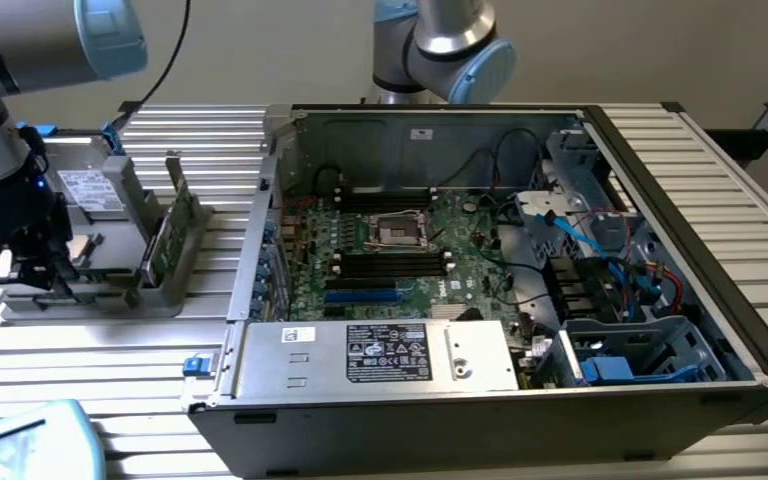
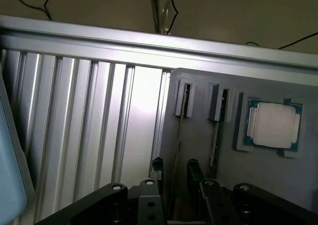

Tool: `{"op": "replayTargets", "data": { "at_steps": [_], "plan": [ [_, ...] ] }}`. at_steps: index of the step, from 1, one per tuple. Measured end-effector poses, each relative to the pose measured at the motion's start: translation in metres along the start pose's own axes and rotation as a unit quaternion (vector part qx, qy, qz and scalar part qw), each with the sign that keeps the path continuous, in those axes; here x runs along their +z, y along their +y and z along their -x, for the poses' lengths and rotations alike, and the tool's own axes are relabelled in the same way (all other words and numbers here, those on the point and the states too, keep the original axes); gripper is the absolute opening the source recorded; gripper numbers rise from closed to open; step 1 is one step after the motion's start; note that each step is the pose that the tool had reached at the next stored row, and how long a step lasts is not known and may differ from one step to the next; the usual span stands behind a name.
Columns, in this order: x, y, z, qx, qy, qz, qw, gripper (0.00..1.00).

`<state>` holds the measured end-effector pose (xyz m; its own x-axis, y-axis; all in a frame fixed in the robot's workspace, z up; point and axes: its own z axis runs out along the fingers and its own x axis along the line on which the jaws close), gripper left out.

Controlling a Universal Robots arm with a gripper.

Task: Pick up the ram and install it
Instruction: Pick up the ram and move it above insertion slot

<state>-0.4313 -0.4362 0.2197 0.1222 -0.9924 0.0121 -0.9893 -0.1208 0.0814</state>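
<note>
- The end effector (image 1: 31,268) (image 2: 175,169) hangs over the near end of the grey holder (image 1: 117,290) (image 2: 198,195). Its dark fingertips (image 2: 157,166) are spread apart and grasp nothing.
- The ram (image 1: 157,245) (image 2: 177,138) stands on its long edge in a slot of that holder. In the wrist view its thin edge runs into the gap between the fingertips, probably so they can close on its flat faces. I cannot tell whether they touch it.
- A second stick (image 2: 214,145) stands just beside it in the neighbouring slot, in the same posture.
- Further along the holder, the square processor chip (image 2: 273,124) lies flat in its own recess, and a grey drive (image 1: 84,190) stands at the holder's far end.
- The holder rests on the ribbed tabletop (image 1: 91,350) (image 2: 99,135), near the edge at the exterior view's left.
- Beside it, the open computer case (image 1: 704,390) takes up the middle of the tabletop. Its motherboard (image 1: 464,250) faces up, which seems meant to leave the dark memory slots (image 1: 387,265) open to reach from above.
</note>
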Motion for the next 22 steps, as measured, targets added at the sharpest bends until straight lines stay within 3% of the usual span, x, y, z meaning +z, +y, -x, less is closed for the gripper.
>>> {"op": "replayTargets", "data": {
  "at_steps": [14,22],
  "plan": [
    [0.0259,0.0012,0.001,-0.005,0.0004,-0.0002,1.0,0.33],
    [0.0264,0.0013,0.001,-0.003,0.0004,0.0001,1.0,0.33]
  ]
}}
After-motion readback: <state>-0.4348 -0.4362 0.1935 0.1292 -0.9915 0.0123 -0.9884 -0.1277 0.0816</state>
